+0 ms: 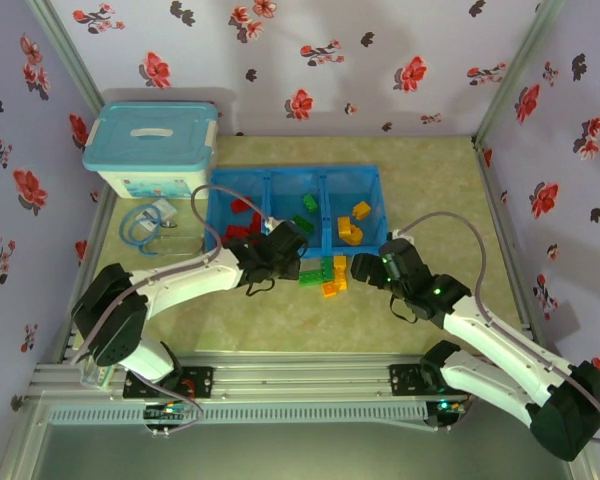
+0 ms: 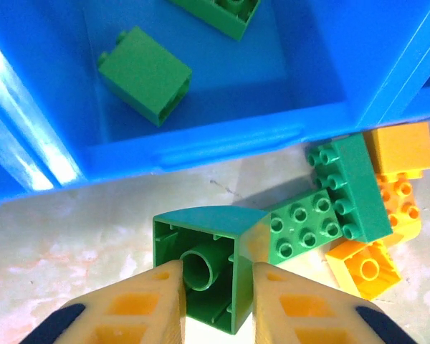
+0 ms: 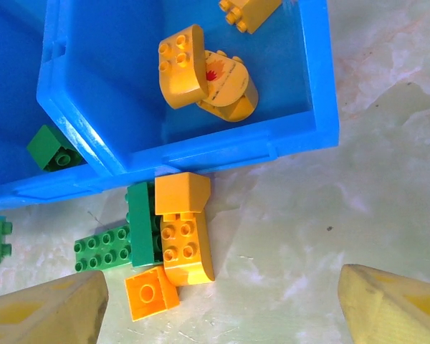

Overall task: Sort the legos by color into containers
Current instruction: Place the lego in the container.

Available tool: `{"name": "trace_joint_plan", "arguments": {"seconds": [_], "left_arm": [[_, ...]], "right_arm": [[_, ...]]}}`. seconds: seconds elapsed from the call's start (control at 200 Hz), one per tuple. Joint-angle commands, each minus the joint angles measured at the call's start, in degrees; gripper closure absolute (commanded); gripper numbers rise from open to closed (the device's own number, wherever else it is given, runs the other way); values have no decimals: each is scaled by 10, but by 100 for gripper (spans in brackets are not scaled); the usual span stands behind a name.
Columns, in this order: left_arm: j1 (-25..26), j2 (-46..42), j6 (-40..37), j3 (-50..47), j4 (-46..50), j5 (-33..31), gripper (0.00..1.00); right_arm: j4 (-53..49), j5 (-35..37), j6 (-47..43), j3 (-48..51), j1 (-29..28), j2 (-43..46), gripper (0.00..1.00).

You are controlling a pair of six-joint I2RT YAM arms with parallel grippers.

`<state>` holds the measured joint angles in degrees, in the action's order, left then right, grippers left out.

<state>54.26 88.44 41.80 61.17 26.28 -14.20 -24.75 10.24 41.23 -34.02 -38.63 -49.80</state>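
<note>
Left gripper [image 2: 216, 290] clamps a green brick [image 2: 201, 236] at the tray's [image 2: 201, 147] near wall.
Lift over the rim, drop among the sorted greens [image 2: 145, 75] in the middle compartment; right gripper [image 3: 218, 312] wide, empty.

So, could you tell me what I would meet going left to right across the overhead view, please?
White box with blue lid → left gripper gripping a green brick → loose green and orange bricks → right gripper.

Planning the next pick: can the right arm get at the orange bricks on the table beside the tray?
Probably yes. The right gripper hangs open just short of the orange bricks, bare table between. The green bricks touching them and the blue tray wall may crowd the grasp.
</note>
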Motion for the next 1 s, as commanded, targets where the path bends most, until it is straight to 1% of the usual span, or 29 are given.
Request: {"name": "trace_joint_plan", "arguments": {"seconds": [0.0, 0.255, 0.3, 0.33, 0.385, 0.41, 0.44, 0.5, 0.615, 0.765, 0.895, 0.995], "left_arm": [[-22, 4, -36, 49, 20, -24, 75], [-85, 67, -92, 147, 25, 5, 75], [-97, 84, -98, 170, 34, 12, 72], [-104, 96, -100, 189, 47, 20, 63], [-110, 113, -107, 226, 79, 29, 40], [-110, 116, -111, 240, 88, 29, 32], [-109, 115, -114, 246, 92, 29, 28], [-109, 100, -112, 236, 80, 31, 23], [-108, 58, -105, 191, 50, 37, 21], [-97, -11, -106, 110, 2, 43, 22], [-86, -79, -102, 34, -38, 45, 22], [-79, -125, -94, -19, -58, 44, 23]], "right_arm": [[7, 5, 15, 2, -9, 7, 16], [-5, 10, 21, -3, -28, 12, 16], [-6, 11, 23, -3, -32, 12, 16], [-7, 13, 23, -5, -34, 11, 16], [-10, 13, 25, -7, -38, 11, 16], [-11, 13, 25, -8, -40, 11, 16], [-13, 14, 25, -9, -42, 11, 16], [-15, 19, 23, -10, -47, 11, 16], [-16, 23, 23, -10, -51, 5, 16], [-1, 20, 21, -7, -57, -21, 18], [21, 14, 23, -4, -60, -55, 21], [35, 17, 27, -7, -61, -83, 25]]}}
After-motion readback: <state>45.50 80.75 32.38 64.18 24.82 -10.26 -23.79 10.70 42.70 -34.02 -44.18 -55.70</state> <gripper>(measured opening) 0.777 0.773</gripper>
